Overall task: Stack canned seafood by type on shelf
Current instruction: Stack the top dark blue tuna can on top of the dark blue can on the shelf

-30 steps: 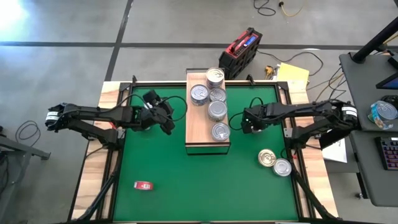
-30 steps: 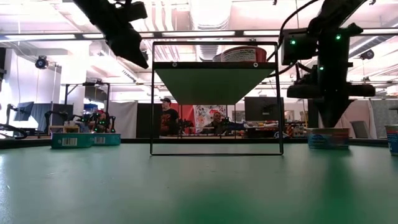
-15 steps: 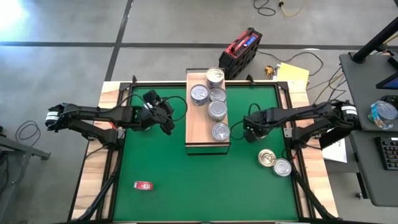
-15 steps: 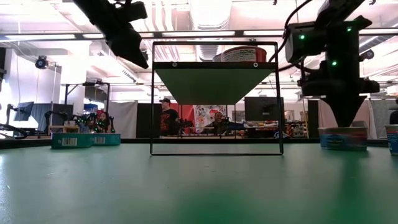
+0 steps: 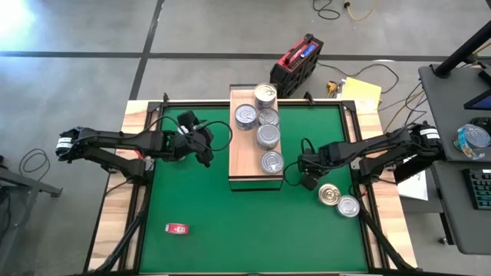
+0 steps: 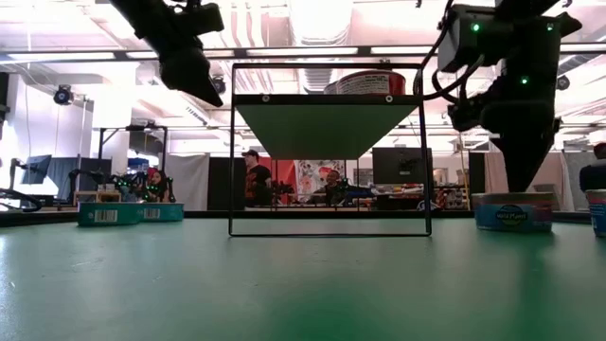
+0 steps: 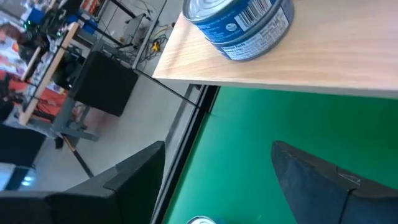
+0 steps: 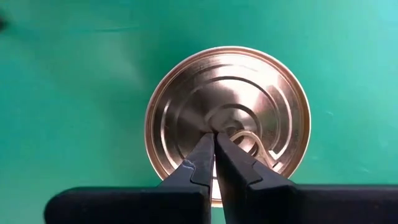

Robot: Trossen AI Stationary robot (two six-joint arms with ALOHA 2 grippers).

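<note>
The light-wood shelf [image 5: 244, 165] stands mid-table and carries several silver-lidded cans [image 5: 268, 136]. A gold-lidded can [image 5: 330, 194] and a silver-lidded can [image 5: 348, 205] rest on their bases on the green mat at the right. My right gripper [image 5: 307, 181] is shut and points down just left of the gold can. In the right wrist view its tips [image 8: 214, 135] line up with the middle of the gold lid [image 8: 186, 99]. My left gripper [image 5: 205, 150] hangs open left of the shelf, above the mat, with nothing between its fingers [image 7: 317, 180]. My right gripper's shut fingertips [image 8: 205, 152] point down over the middle of the gold lid, beside its pull ring [image 8: 252, 142]. I cannot tell whether they touch the lid. The can stands flat on the mat [image 6: 514, 210].
A small red flat object [image 5: 176, 228] lies on the mat near the front left. The mat has a wooden border [image 5: 115, 207]. A red and black case [image 5: 299, 61] and yellow papers [image 5: 360, 90] lie on the floor beyond the far edge. People are in the room behind the table.
My right gripper, still shut, has swung from beside the shelf toward the table's near edge and the gold-lidded can, rolling about its own axis as it went. The can under my right gripper has slid toward the near edge; the other cans have stayed where they were.
</note>
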